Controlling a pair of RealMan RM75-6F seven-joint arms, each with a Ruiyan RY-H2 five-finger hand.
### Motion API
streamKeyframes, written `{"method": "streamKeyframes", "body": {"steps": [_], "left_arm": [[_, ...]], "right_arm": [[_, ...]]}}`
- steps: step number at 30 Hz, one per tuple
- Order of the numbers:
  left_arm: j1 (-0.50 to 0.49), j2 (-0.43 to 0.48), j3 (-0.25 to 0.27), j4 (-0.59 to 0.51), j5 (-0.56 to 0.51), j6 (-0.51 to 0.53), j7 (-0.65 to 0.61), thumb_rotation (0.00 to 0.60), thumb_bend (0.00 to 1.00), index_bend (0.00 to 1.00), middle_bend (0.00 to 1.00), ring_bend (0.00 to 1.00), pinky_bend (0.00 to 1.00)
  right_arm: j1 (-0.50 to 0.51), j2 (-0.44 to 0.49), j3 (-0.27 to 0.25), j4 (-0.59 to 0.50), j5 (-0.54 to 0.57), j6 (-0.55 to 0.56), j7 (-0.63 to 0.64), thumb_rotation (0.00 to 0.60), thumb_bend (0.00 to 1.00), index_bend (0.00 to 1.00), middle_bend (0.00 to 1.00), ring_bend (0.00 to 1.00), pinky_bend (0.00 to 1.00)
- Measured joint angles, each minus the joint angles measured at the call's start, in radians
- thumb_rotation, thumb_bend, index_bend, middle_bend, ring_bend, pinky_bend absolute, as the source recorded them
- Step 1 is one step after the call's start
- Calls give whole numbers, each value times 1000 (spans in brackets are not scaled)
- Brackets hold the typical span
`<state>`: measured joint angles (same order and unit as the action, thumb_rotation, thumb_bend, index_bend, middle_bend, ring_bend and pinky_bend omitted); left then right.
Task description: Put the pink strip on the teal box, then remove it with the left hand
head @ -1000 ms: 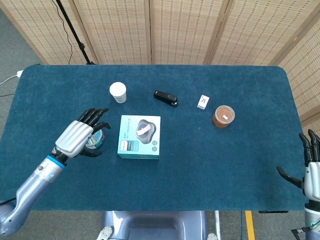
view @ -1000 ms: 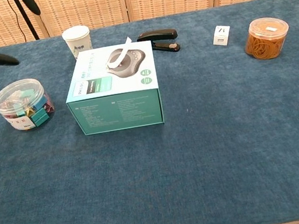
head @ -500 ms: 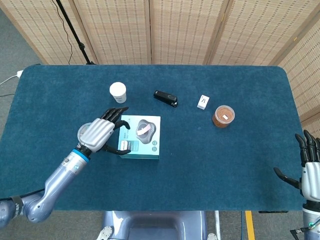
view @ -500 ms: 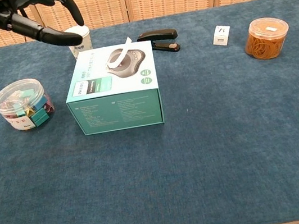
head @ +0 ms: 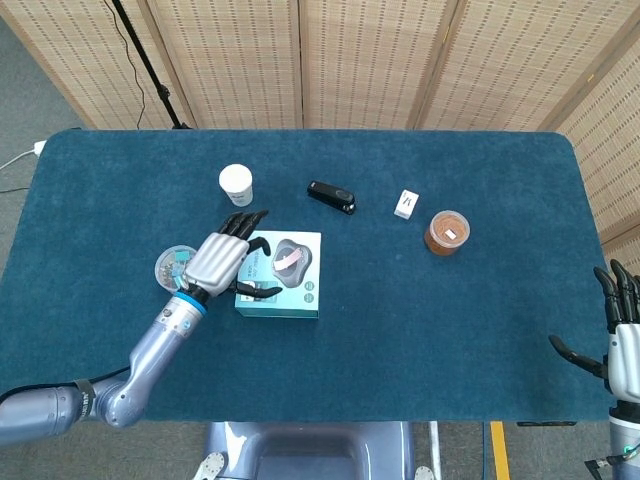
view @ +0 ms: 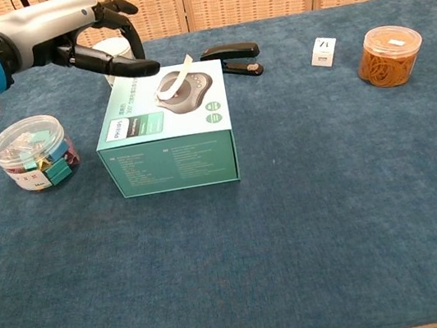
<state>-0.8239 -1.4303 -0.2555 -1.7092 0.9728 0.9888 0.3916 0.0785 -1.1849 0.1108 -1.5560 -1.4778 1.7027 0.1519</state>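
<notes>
The right hand (head: 622, 335) is cut off at the head view's edge.

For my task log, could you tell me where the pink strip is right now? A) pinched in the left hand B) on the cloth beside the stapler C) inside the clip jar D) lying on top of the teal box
D: the pink strip lies curled on top of the teal box, and the left hand, fingers spread, holds nothing.

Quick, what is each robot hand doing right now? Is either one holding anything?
Left robot hand: open, fingers spread above the teal box, holding nothing; the pink strip lies on the box.
Right robot hand: open, empty, at the table's edge.
</notes>
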Motion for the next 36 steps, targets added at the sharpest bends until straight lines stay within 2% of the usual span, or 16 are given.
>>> {"method": "streamKeyframes", "body": {"steps": [6, 15, 26, 36], "left_arm": [[-14, -69, 15, 103, 42, -9, -41, 211, 0, 422, 0, 0, 0], [-34, -121, 26, 172, 82, -27, -78, 211, 0, 434, 0, 0, 0], [-39, -152, 38, 214, 103, -21, -75, 210, 0, 448, 0, 0, 0], [-37, -161, 45, 225, 101, -23, -72, 210, 0, 449, 0, 0, 0]], "right_arm": [[-3, 4, 10, 1, -1, -8, 5, 600, 0, 43, 0, 0, 0], [-8, 9, 16, -1, -4, -20, 20, 600, 0, 44, 0, 0, 0], [-16, 5, 29, 6, -3, -13, -18, 600, 0, 39, 0, 0, 0], [-22, 13, 36, -8, -1, -24, -4, 600, 0, 38, 0, 0, 0]]}}
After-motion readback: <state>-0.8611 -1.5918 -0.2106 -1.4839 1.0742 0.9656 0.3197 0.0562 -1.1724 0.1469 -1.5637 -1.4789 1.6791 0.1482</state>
